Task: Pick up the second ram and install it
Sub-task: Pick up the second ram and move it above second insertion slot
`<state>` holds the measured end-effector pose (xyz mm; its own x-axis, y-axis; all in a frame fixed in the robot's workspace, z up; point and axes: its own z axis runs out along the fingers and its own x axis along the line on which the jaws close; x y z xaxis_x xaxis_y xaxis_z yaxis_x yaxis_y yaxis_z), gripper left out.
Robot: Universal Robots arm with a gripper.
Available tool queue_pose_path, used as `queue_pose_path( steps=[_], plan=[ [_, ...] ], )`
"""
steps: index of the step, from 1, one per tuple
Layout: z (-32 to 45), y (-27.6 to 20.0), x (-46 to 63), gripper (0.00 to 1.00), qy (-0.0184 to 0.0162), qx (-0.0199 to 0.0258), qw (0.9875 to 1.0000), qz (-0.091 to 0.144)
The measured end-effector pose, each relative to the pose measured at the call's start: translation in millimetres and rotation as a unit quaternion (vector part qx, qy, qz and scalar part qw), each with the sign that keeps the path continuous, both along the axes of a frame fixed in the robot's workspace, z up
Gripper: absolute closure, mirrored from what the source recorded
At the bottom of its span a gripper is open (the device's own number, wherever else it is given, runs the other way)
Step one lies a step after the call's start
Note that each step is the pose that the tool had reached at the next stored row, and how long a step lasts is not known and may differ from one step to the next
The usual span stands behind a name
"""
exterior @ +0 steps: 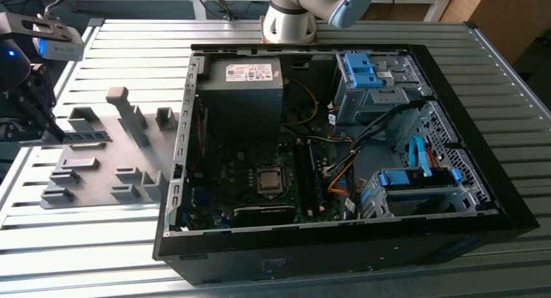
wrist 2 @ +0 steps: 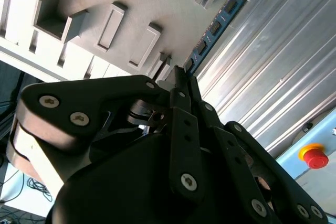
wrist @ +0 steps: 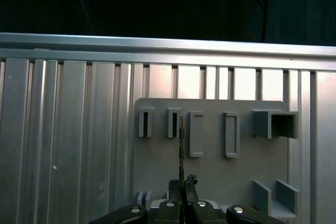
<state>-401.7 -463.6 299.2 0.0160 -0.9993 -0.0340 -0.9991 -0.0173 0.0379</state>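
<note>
At the exterior view's left, the gripper (exterior: 50, 135) is held low over the grey tray (exterior: 95, 178), well apart from the open computer case (exterior: 301, 262) on the slatted table (exterior: 86, 237). Its fingers (wrist: 174, 190) are closed narrowly on one end of the ram (wrist 2: 216, 27), which is seen running along the tray's edge. It is lifted clear.

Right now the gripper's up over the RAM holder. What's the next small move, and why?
Probably a slow, level move towards the open computer case. The gripper looks closed on one end of the second ram, and the stick is held up clear of the grey holder tray, so a sideways move shouldn't bind it.
</note>
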Motion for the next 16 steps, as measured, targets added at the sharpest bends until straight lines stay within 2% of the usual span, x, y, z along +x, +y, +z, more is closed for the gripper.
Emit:
queue_pose_path(
  steps=[16],
  plan=[
    [10.9,0.0,0.0,0.86,0.0,0.0,1.0,0.0]
  ],
)
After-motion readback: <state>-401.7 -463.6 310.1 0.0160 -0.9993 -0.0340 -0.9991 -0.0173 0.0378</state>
